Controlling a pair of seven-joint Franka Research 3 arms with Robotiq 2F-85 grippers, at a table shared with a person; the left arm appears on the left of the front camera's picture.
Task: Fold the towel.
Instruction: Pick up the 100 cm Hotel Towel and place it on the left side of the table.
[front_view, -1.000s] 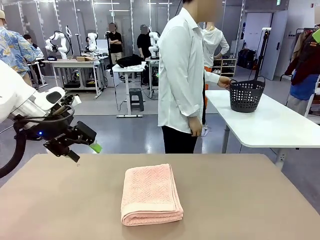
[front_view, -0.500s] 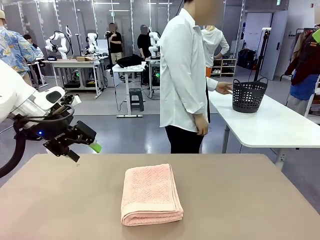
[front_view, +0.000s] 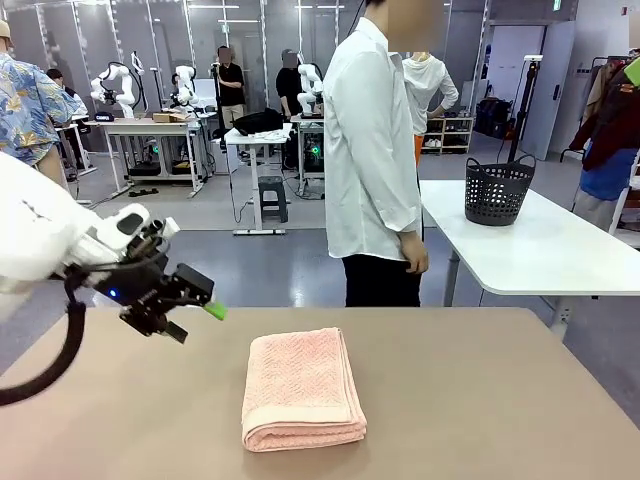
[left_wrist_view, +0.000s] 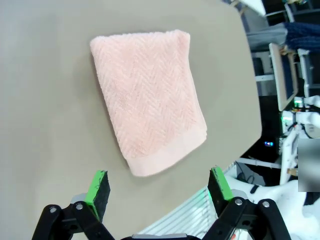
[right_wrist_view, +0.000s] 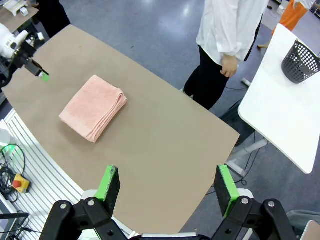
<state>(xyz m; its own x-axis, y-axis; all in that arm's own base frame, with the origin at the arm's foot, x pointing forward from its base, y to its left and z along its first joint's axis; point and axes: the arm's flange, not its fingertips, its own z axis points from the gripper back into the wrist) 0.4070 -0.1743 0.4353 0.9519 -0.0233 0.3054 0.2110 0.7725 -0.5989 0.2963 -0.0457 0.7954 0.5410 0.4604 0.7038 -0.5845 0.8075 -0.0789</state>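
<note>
Towel (front_view: 302, 388) folded, salmon-pink, herringbone weave, plain hem band.

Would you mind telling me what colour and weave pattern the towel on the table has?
The towel is salmon pink with a herringbone weave and a plain hem band, clearest in the left wrist view.

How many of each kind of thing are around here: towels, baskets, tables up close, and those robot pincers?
Salmon-pink folded terry towel: 1
Dark perforated plastic basket: 1
Tables, brown one and white one: 2
Black pincers with green pads, left pincer and right pincer, both open: 2
Total: 6
</note>
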